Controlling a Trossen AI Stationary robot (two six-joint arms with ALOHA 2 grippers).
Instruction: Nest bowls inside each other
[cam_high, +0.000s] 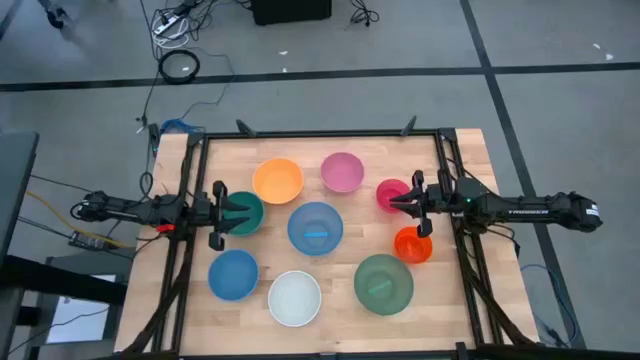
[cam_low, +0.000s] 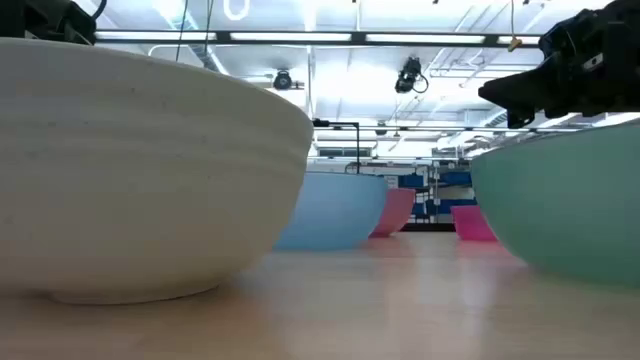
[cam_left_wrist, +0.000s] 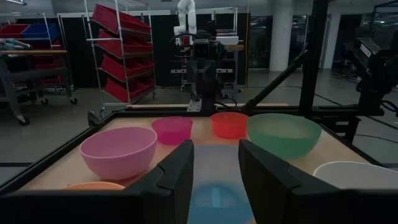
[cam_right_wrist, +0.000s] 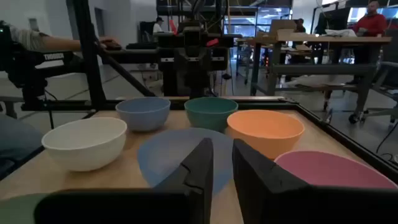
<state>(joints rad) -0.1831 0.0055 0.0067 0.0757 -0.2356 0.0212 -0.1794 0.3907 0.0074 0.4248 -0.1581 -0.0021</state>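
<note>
Nesting of bowls: not begun, to judge by the layout; all nine bowls stood singly on the table (cam_high: 460, 160), none inside another, so every nesting step remained. Far row, in the high view: orange bowl (cam_high: 277, 180), pink bowl (cam_high: 342, 171), magenta-red bowl (cam_high: 391, 193). Middle: teal green bowl (cam_high: 247, 212) at the left side, larger blue bowl (cam_high: 315, 227) at centre, small orange-red bowl (cam_high: 412, 244) at the right side. Near row: smaller blue bowl (cam_high: 233, 274), white bowl (cam_high: 295, 297), sage green bowl (cam_high: 384, 284). Bowls lay close together but apart, each upright with its mouth up. Left gripper (cam_high: 226, 213) hung at the teal green bowl, its fingers spread with a clear gap between them and nothing held, as the left wrist view showed. Right gripper (cam_high: 408, 203) hung at the magenta-red bowl, just beside the small orange-red one; its fingers stood a narrow gap apart, gripping nothing in the right wrist view. Surface: pale wooden tabletop, bordered by a dark metal frame (cam_high: 320, 133), standing on a grey floor marked with dark lines; cables (cam_high: 180, 65) lay on the floor beyond the far edge. Room: a workshop hall with bright ceiling lights; red bin racks (cam_left_wrist: 121, 53) stood behind the table in the left wrist view; work benches (cam_right_wrist: 292, 56) and a seated person in red (cam_right_wrist: 371, 22) showed in the right wrist view.
</note>
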